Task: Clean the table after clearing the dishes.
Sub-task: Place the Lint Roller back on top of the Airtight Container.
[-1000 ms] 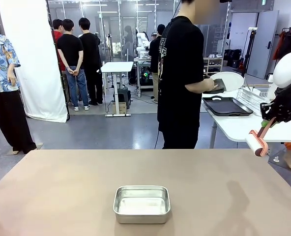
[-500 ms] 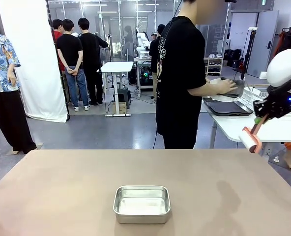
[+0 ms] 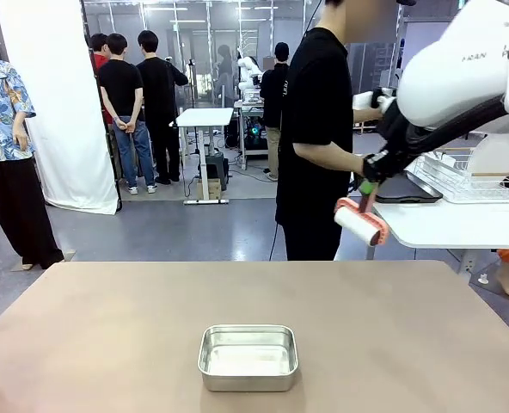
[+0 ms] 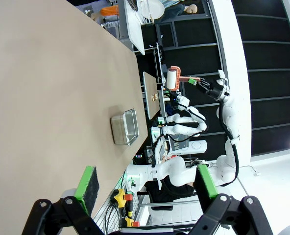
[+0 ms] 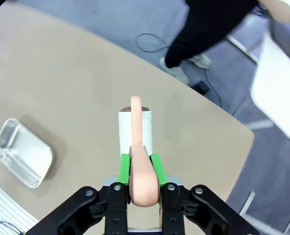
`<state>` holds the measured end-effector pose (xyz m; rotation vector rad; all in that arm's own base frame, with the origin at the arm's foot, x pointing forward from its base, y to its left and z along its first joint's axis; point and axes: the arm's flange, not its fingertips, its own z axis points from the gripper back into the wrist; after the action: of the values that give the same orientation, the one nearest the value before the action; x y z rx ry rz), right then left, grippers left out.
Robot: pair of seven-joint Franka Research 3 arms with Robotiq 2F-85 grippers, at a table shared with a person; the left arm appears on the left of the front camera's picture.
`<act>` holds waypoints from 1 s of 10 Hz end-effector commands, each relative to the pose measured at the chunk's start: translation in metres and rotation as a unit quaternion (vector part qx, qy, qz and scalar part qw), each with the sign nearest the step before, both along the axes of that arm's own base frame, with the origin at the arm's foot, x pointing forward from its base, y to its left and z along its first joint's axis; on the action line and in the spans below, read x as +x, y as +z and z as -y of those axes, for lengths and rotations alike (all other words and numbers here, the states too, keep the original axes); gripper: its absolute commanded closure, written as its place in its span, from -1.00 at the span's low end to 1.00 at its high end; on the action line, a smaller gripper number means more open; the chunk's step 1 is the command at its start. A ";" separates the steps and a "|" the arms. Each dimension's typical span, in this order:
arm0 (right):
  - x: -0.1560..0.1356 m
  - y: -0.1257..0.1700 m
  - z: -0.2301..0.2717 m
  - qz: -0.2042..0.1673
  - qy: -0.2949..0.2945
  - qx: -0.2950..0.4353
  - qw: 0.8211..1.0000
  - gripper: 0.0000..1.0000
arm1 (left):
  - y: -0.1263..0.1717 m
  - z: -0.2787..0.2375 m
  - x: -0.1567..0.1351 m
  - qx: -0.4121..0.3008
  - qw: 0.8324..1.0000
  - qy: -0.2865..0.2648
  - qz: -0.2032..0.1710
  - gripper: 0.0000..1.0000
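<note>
The right arm's white casing [image 3: 469, 64] carries dark lettering near its top edge, cut off by the frame; only something like "RAN" can be made out. No other print is legible.

The right gripper [image 3: 369, 184] is clamped on the salmon-pink handle of a lint roller [image 3: 360, 222], its green pads [image 5: 155, 167] pressed against both sides of the handle. In the front view the roller hangs in the air beyond the far right part of the table [image 3: 108, 335], its white roll pointing down and toward the table, not touching the top. In the right wrist view the roll [image 5: 135, 128] stands out straight ahead of the fingers, with the taupe tabletop [image 5: 76, 73] below it and the table's corner off to the right.

The left gripper [image 4: 145, 183] has its jaws spread wide apart with nothing between them; it sits past one edge of the table.

A shiny steel pan [image 3: 248, 356] rests on the table near the middle of the near edge, well apart from the roller and from both grippers. In the right wrist view the same pan [image 5: 22, 152] lies off to the lower left of the roller.

Past the far edge stands a person in a black T-shirt [image 3: 316, 120], one hand [image 3: 377, 101] by a dark tray [image 3: 407, 189] on a white side table [image 3: 461, 228]. A wire rack [image 3: 465, 179] there holds a white plate [image 3: 493, 155] upright.
</note>
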<state>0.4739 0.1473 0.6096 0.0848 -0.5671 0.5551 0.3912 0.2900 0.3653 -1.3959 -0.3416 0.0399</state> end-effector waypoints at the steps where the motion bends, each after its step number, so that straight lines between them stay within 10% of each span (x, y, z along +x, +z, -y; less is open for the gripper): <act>1: -0.022 0.007 -0.038 0.006 0.114 -0.026 0.993 0.58 | 0.000 0.000 -0.003 -0.001 1.000 0.003 0.000 -1.00; 10: -0.128 -0.062 -0.224 -0.062 0.460 -0.100 0.880 0.58 | 0.000 0.000 -0.003 -0.001 1.000 0.003 0.000 -1.00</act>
<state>0.3428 0.3768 0.5548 0.1513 -0.3310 1.4591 0.3913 0.2899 0.3653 -1.3960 -0.3414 0.0396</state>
